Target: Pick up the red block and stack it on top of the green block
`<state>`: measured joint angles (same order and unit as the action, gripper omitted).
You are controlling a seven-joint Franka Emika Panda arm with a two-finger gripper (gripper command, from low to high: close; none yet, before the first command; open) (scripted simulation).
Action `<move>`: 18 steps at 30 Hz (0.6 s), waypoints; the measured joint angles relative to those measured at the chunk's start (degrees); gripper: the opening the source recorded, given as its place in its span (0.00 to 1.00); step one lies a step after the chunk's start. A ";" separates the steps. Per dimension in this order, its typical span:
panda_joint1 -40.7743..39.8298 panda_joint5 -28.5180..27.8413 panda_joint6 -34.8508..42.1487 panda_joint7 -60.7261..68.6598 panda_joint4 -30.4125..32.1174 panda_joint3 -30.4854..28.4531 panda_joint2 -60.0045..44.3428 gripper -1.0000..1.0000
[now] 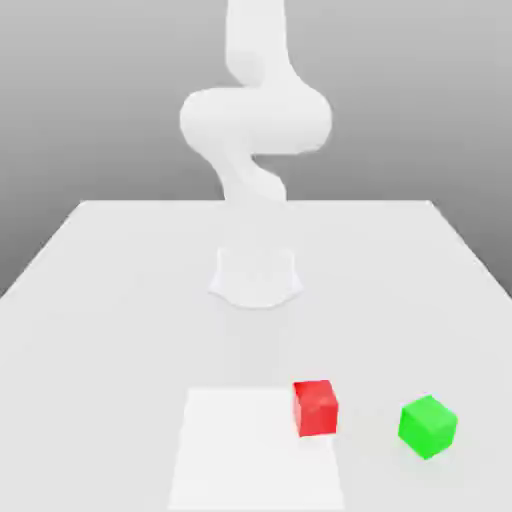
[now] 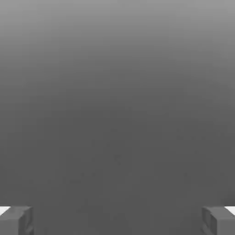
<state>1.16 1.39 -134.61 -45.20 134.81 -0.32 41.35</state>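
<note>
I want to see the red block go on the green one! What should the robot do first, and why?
Probably bring the open gripper down over the red block. Its fingertips stand wide apart with nothing between them, and the red block sits on the table, apart from the green block on the exterior view's right. It has to be grabbed before any stacking.

A pale grey table (image 1: pixel 110 290) – plain, matte – carries a lighter white square patch (image 1: pixel 245 450) (near its front edge).

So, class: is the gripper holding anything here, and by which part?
Nothing is held. The gripper is open and empty; the red block sits on the table, apart from the green block.
</note>
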 joint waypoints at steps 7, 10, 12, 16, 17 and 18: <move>3.89 3.41 -9.22 1.30 9.55 0.17 -14.98 0.50; 5.12 4.24 -13.17 1.38 13.60 1.07 -21.36 0.50; 5.81 4.36 -15.93 1.10 16.39 1.85 -25.77 0.50; 6.60 2.67 -21.50 -0.83 21.99 3.61 -34.47 0.50; 6.72 1.61 -22.85 -1.76 23.35 3.93 -36.53 0.50; 7.02 0.18 -24.18 -2.94 24.70 4.13 -38.56 0.50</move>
<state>8.19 1.58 -158.78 -48.14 159.51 3.82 2.79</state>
